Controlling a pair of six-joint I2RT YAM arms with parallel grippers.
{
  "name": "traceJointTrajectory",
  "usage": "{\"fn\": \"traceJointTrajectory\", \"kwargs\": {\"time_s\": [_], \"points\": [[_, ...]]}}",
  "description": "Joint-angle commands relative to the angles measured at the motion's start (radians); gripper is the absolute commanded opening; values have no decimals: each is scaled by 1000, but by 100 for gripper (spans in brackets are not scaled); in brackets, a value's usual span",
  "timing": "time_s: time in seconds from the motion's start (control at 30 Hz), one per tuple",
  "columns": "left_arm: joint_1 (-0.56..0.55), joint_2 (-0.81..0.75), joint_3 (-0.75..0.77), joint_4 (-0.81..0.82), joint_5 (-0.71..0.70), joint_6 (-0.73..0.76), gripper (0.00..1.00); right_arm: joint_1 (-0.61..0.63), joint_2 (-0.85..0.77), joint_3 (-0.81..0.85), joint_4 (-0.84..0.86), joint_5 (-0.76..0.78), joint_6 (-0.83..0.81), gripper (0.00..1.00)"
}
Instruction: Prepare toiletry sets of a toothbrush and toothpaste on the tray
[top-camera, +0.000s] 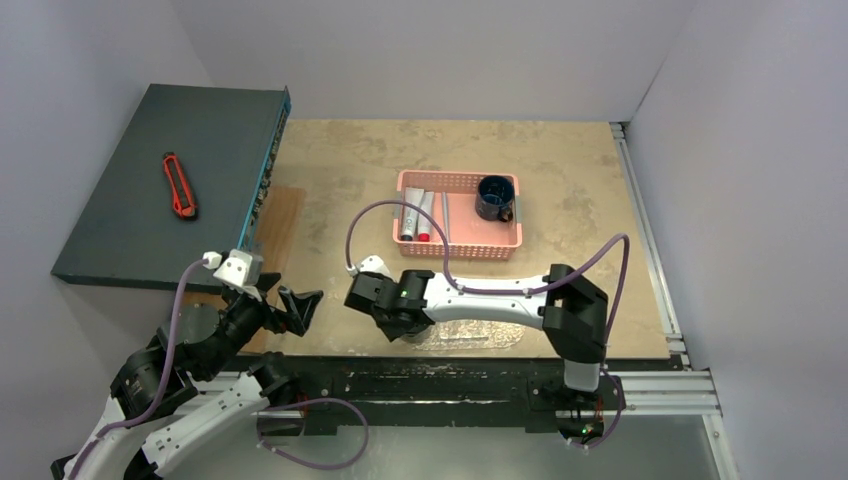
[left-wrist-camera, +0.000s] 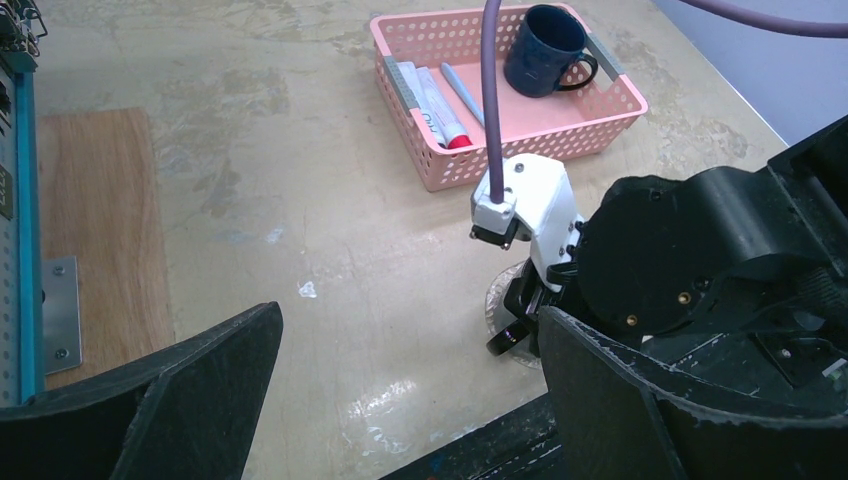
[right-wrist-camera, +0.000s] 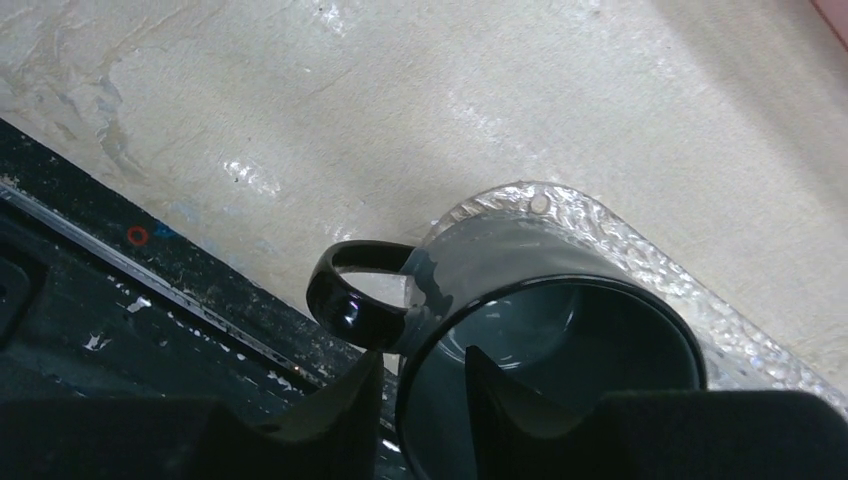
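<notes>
Beige tabletop (top-camera: 560, 160), from my remote console: left gripper (top-camera: 285, 298) hangs wide open; right gripper (right-wrist-camera: 420, 360) stands narrowly parted astride the rim of the dark green mug (right-wrist-camera: 540, 250), upright on the tray (right-wrist-camera: 640, 240) at the near edge.

No word, brand or number can be read anywhere. The silvery tube (left-wrist-camera: 432, 100) lying in the pink basket (left-wrist-camera: 520, 152) carries faint dark print, too small to make out. A small red ring mark (right-wrist-camera: 137, 236) stands on the black frame rail (right-wrist-camera: 90, 300) along the desk (right-wrist-camera: 300, 90) edge.
</notes>
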Motion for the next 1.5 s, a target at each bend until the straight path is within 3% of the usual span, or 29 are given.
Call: {"fn": "traceJointTrajectory", "kwargs": {"time_s": [0.0, 0.4, 0.73, 1.07, 1.47], "points": [[10, 2, 7, -11, -122, -3, 100, 5, -88, 63, -43, 69, 23, 40], [11, 10, 6, -12, -124, -1, 100, -33, -182, 161, -181, 216, -1, 45], [11, 17, 6, -11, -125, 2, 100, -253, -242, 182, -120, 257, -83, 48], [11, 16, 6, -12, -128, 3, 100, -481, -134, 284, -49, 305, -68, 50], [11, 6, 7, -11, -128, 5, 100, -659, 31, 386, 13, 306, -15, 52]]}}
